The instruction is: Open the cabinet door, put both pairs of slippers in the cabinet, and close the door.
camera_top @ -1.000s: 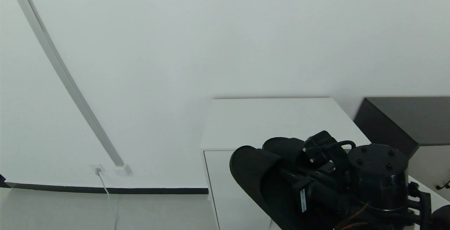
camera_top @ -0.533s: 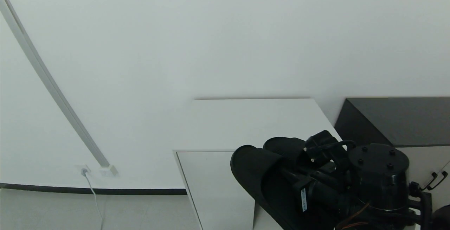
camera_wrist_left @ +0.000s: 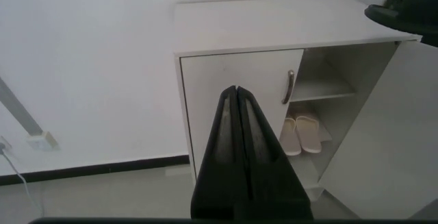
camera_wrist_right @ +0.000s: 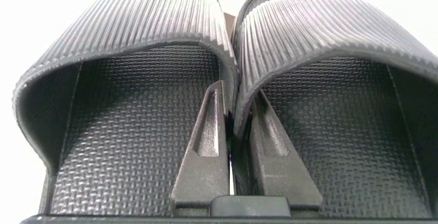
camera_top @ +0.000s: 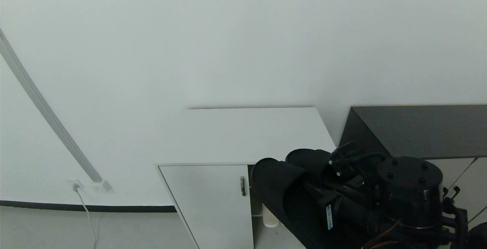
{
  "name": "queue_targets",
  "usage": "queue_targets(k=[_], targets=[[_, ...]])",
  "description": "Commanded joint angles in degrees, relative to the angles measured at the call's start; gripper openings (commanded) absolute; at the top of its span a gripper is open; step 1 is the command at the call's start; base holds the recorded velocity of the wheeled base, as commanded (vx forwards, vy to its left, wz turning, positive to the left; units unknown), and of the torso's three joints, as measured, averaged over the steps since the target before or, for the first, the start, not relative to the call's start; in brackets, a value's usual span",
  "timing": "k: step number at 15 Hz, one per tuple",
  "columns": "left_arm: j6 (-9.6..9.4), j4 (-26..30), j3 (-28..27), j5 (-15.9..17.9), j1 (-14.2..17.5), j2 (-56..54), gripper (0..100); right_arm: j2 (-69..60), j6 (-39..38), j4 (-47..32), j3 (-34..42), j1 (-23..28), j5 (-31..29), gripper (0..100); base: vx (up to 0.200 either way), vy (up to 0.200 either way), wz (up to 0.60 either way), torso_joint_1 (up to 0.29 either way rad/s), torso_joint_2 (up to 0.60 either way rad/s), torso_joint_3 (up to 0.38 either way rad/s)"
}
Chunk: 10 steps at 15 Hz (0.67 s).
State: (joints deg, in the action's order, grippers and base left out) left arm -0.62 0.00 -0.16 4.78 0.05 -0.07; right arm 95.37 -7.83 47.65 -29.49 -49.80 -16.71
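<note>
My right gripper (camera_wrist_right: 233, 97) is shut on the inner edges of a pair of black ribbed slippers (camera_wrist_right: 226, 53), held side by side. In the head view the black slippers (camera_top: 281, 188) hang in front of the white cabinet (camera_top: 251, 134), level with its top edge. The cabinet's left door (camera_wrist_left: 236, 70) is closed; its right door (camera_wrist_left: 383, 135) stands open. A pair of beige slippers (camera_wrist_left: 304, 133) lies on a lower shelf inside. My left gripper (camera_wrist_left: 237, 135) is shut with nothing in it, out in front of the closed door.
A dark cabinet (camera_top: 418, 127) stands against the wall right of the white one. A wall socket with a white cable (camera_top: 76, 186) and a slanting grey strip (camera_top: 45, 112) are to the left. Open floor (camera_wrist_left: 102, 196) lies in front.
I have moved to the right: the cabinet slid left in the picture, bringing its closed left door, handle and open inside into sight. The right arm and black slippers kept their place in the picture.
</note>
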Motion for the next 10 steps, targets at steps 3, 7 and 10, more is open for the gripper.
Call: queue_targets(k=[3, 7, 10], targets=[[0.01, 0.0, -0.02, -0.03, -0.05, 0.07, 0, 0.08, 0.0, 0.07, 0.13, -0.04, 0.01, 0, 0.0, 0.0, 0.0, 0.0, 0.0, 0.0], [0.09, 0.0, -0.02, -0.03, 0.04, 0.07, 0, 0.35, 0.0, 0.07, 0.22, -0.04, 0.01, 0, 0.0, 0.0, 0.0, 0.0, 0.0, 0.0], [0.09, 0.0, -0.02, -0.03, -0.05, 0.07, 0, 0.35, 0.0, 0.07, 0.22, -0.04, 0.01, 0, 0.0, 0.0, 0.0, 0.0, 0.0, 0.0]])
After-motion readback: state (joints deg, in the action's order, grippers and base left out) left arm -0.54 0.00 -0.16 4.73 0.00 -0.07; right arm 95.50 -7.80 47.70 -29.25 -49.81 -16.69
